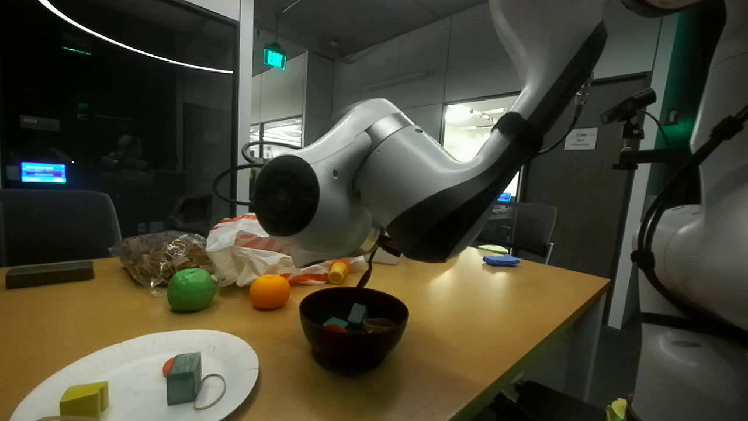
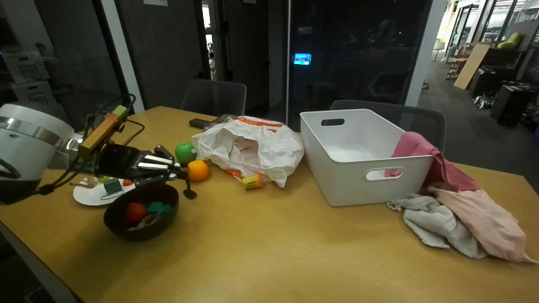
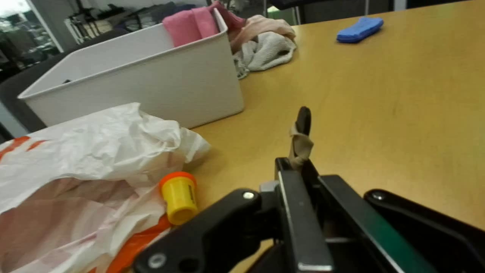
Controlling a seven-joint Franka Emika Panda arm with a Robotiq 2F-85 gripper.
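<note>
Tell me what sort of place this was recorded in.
Most likely an office meeting room: dark-backed chairs stand by a large wood-toned table, and a lit green exit sign hangs overhead in an exterior view.

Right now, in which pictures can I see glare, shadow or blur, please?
In an exterior view, a bright glare lies on the table; in both exterior views, soft shadow falls beside the dark bowl; in the wrist view, thin glints edge the gripper, and the background beyond the white bin looks blurred.
</note>
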